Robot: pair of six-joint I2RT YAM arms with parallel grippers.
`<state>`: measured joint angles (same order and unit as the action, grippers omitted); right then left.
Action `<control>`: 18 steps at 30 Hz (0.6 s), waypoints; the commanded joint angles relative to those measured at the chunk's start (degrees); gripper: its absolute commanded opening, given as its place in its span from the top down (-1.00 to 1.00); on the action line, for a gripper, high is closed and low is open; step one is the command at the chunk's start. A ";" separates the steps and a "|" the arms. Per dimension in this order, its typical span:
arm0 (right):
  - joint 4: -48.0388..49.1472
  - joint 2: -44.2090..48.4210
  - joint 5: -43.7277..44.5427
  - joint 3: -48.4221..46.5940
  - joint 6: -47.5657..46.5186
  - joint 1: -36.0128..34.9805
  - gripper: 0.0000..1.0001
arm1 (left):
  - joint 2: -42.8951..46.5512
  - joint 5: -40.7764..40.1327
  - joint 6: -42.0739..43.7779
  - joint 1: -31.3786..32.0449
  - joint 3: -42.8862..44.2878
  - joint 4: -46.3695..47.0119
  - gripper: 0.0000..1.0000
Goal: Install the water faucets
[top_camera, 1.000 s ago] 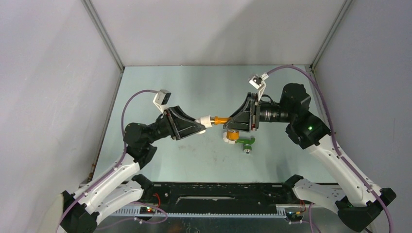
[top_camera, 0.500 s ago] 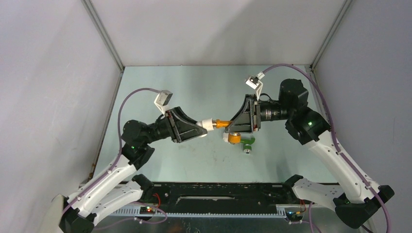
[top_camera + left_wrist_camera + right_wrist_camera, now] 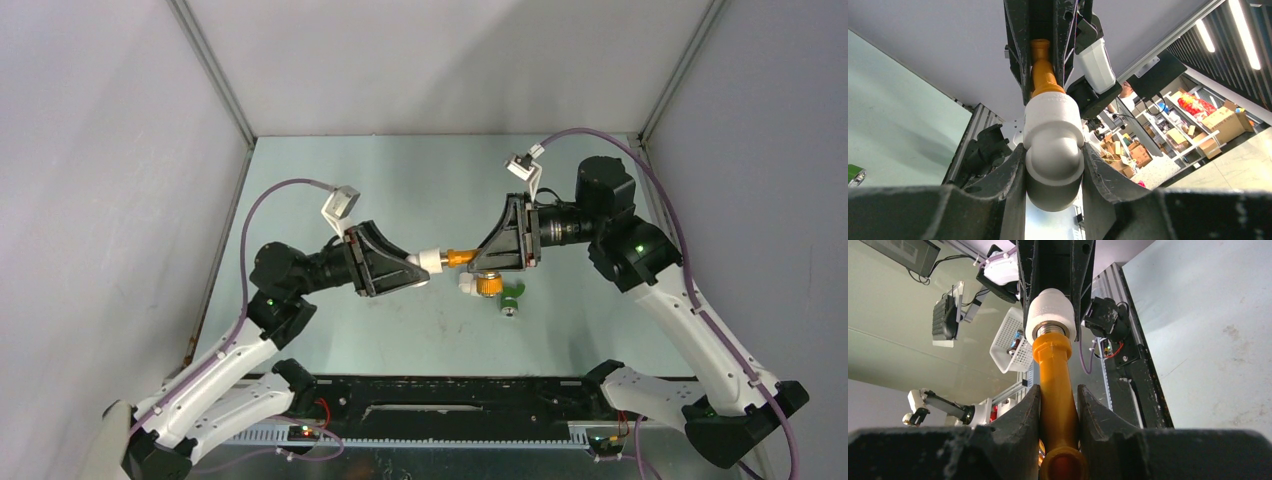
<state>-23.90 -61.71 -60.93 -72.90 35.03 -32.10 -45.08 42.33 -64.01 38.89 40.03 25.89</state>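
Your orange tap (image 3: 1057, 380) looks like light, stiff plastic with a smooth round shank. I'd judge it likely to slip or spin in the grip if you twist hard. The right gripper (image 3: 478, 262) is clamped on that shank, which seems the sound place to hold. Leave the knob alone, since it would probably turn on its own. The left gripper (image 3: 424, 266) is closed round the white elbow fitting (image 3: 1054, 145), pinching its rounded bend. Tap and fitting meet end to end in the air over the middle of the table (image 3: 330, 180), roughly level.

From the right wrist view a band of metal thread shows between the tap's collar and the fitting's mouth — so, to my eye, the joint is started but not seated. Keep the two in line, or it may cross-thread.

The tap has a glossy orange body with a wider collar at the threaded end and a narrower shank. From above, what looks like its round knob shows just below the right gripper.

The green tap (image 3: 511, 293) lies on the table near the centre, just toward the near edge from the held pair. A white piece sits beside it — I cannot tell whether they are joined.
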 commanded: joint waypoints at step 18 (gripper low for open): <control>9.53 -1.74 -5.76 -3.10 10.30 1.14 1.00 | -2.29 3.77 18.70 3.25 7.91 -18.68 1.00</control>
<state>-19.97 -62.50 -66.32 -72.93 42.06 -30.65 -45.95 43.77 -54.13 40.32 45.78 18.37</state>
